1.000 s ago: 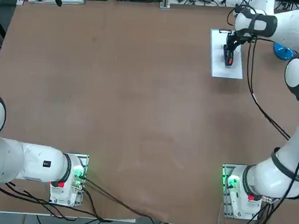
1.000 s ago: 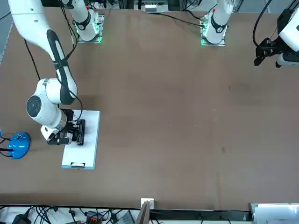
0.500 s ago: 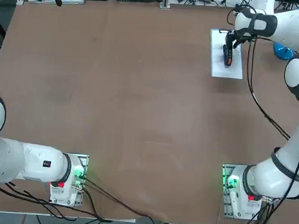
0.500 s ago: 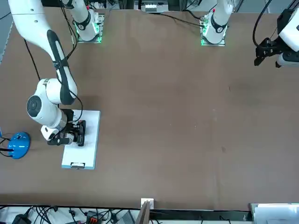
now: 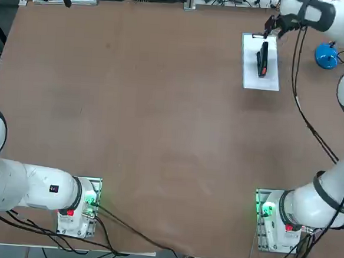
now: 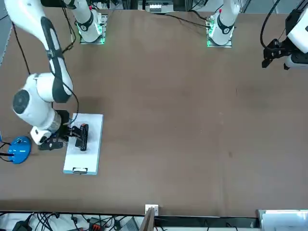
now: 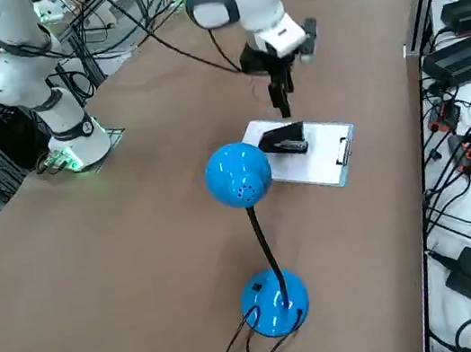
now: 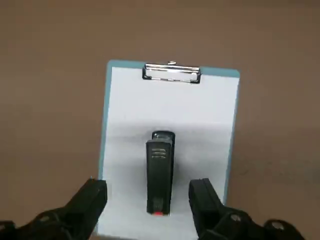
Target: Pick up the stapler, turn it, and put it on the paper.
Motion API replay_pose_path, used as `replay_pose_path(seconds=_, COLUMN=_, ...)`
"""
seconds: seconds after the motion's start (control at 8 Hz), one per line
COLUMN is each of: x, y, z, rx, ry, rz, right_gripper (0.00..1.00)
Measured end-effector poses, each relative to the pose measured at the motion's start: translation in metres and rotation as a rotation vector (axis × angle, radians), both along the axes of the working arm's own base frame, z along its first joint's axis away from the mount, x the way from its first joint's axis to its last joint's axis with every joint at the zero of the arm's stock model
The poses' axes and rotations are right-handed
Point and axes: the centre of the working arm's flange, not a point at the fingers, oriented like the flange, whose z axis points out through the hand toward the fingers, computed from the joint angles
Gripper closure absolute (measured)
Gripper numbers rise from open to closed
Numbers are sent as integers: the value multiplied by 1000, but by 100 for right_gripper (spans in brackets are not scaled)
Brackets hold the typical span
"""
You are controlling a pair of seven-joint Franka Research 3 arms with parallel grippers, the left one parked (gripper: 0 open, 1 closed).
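Observation:
The black stapler point(image 8: 160, 172) with its red mark lies flat on the white paper point(image 8: 170, 110), lengthwise along the sheet, below the metal clip point(image 8: 171, 72). The top view shows the stapler point(image 5: 262, 57) on the paper point(image 5: 262, 70) at the far right of the table. My right gripper point(image 8: 149, 200) is open and hangs above the stapler, clear of it; its fingers point(image 8: 92, 200) stand wide apart and hold nothing. From the side, the gripper point(image 7: 282, 102) points down over the stapler point(image 7: 284, 143) and paper point(image 7: 314, 157). The front view shows gripper point(image 6: 69, 134), stapler point(image 6: 83, 136) and paper point(image 6: 89, 154).
A blue desk lamp point(image 7: 240, 175) stands just to the right of the paper, its base point(image 5: 326, 56) near the table's right edge. Cables and equipment line the far edge. Bare brown table point(image 5: 162, 104) stretches to the left of the paper.
My right gripper was shut on the stapler on the paper. It has opened, let go and risen away; the stapler stays lying on the sheet.

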Motion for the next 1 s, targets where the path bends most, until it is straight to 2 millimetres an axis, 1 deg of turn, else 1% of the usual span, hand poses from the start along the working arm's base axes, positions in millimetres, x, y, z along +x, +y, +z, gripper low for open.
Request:
replay_pose_path(seconds=0.25, x=-17, y=0, z=77, rx=8, ry=-18, rz=7, right_gripper=0)
replay_pose_path(seconds=0.38, x=-25, y=-1, z=112, rx=10, ry=-20, rz=9, right_gripper=0)
replay_pose_path(seconds=0.5, x=-34, y=-6, z=142, rx=10, ry=4, rz=7, right_gripper=0)
replay_pose_path(seconds=0.75, x=-54, y=-21, z=191, rx=8, ry=68, rz=-7, right_gripper=0)
replay_pose_path(seconds=1.0, x=-81, y=-36, z=231, rx=5, ry=96, rz=-23, right_gripper=0)
